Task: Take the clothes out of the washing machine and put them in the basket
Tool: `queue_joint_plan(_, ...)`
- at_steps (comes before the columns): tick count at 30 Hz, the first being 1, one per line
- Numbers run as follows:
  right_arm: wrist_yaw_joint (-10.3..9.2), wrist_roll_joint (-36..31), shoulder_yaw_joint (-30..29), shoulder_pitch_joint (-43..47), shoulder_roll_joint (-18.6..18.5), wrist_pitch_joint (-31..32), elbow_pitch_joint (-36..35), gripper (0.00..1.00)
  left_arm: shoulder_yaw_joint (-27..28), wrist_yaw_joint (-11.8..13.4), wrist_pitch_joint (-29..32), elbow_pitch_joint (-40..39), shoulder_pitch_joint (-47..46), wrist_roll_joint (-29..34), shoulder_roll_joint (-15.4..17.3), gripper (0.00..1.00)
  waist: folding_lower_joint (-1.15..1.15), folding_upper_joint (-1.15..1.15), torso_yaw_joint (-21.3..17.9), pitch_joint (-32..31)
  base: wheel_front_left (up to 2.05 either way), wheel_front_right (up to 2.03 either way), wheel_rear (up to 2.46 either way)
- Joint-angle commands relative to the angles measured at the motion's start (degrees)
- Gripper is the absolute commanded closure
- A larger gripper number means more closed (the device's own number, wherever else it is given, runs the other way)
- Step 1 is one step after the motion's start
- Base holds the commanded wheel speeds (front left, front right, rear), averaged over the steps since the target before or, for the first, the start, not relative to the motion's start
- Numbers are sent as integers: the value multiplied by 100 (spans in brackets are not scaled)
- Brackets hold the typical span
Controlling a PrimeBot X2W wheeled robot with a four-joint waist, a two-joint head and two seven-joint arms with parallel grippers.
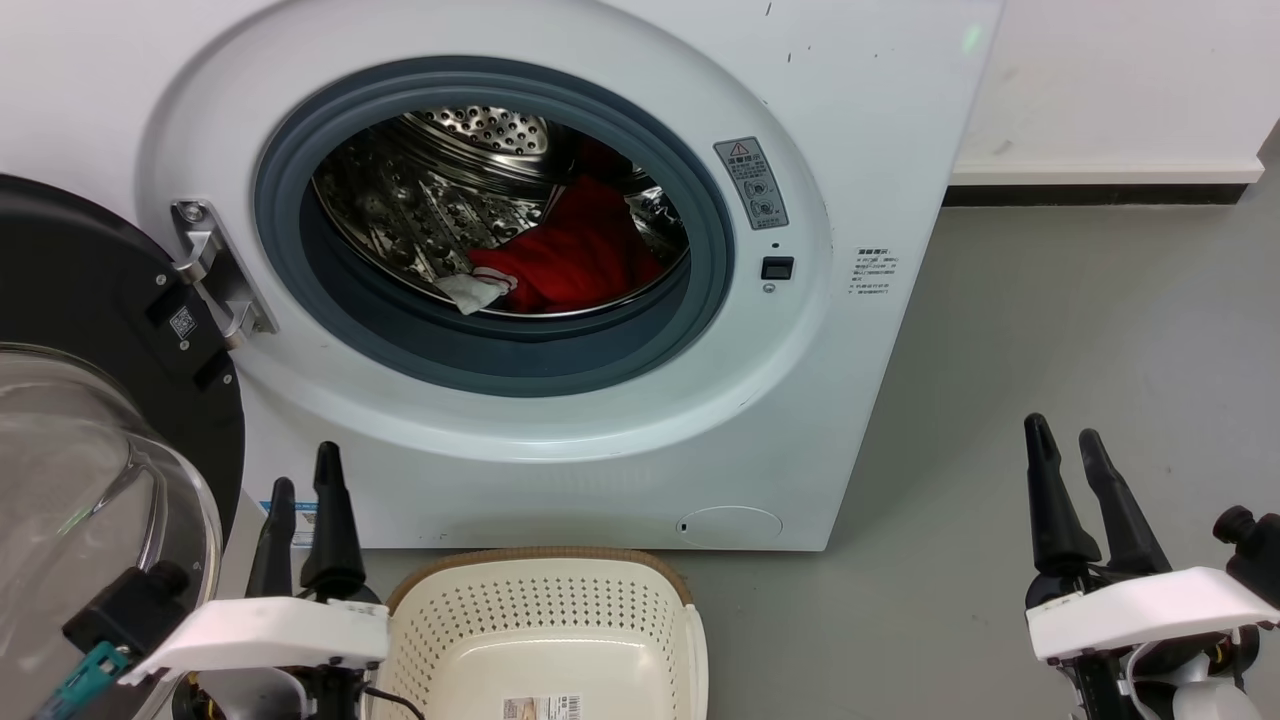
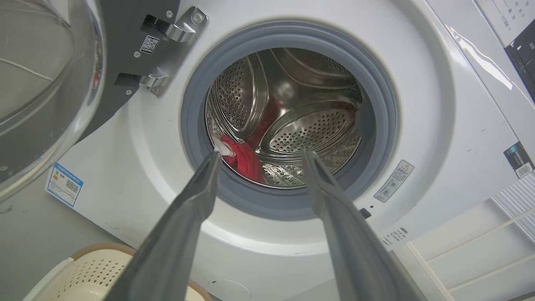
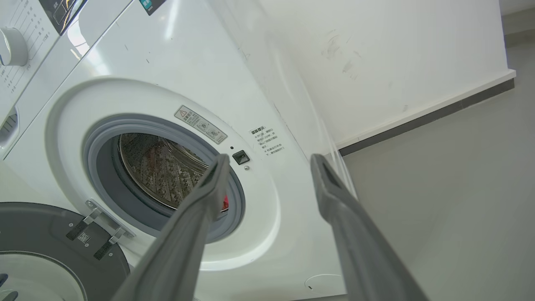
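Two hands wait low in front of the washer (image 1: 880, 150), and no clothes are out yet. The left hand (image 1: 305, 467) sits just beside the basket (image 1: 540, 610), fingers spread, holding nothing. The right hand (image 1: 1060, 428) is well off to the right over the floor (image 1: 1080, 330), also spread and empty. The door (image 1: 100, 290) is swung wide to the left, which leaves the mouth free for a reach. The clothes (image 1: 585, 255) lie low in the drum (image 1: 440, 190), a red heap with a white label at the front left (piece count unclear). The basket stands on the floor below the opening, probably to keep the carry short. The left wrist view looks straight into the drum, so the left hand seems better lined up.
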Motion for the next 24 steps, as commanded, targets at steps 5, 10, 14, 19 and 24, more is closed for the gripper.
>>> queue_joint_plan(5,0,-587,76,27,0,-132,-189,0,-213,-68,-126,-130,45,710,20,0,0,0,-10,3,0,0,0)
queue_joint_plan(10,0,-990,82,59,1,-212,-229,0,-378,-9,-209,-160,95,1193,21,0,0,0,-13,4,0,0,0)
queue_joint_plan(14,0,-1433,117,88,2,-310,-207,0,-535,-61,-307,-185,115,1686,38,0,0,0,-14,4,0,0,0)
queue_joint_plan(19,0,-1774,154,118,2,-386,-222,0,-605,-28,-375,-131,171,2010,53,0,0,0,-20,2,0,0,0)
queue_joint_plan(24,0,-2101,161,137,3,-454,-217,0,-709,32,-452,-51,220,2354,85,0,0,0,-26,-5,0,0,0)
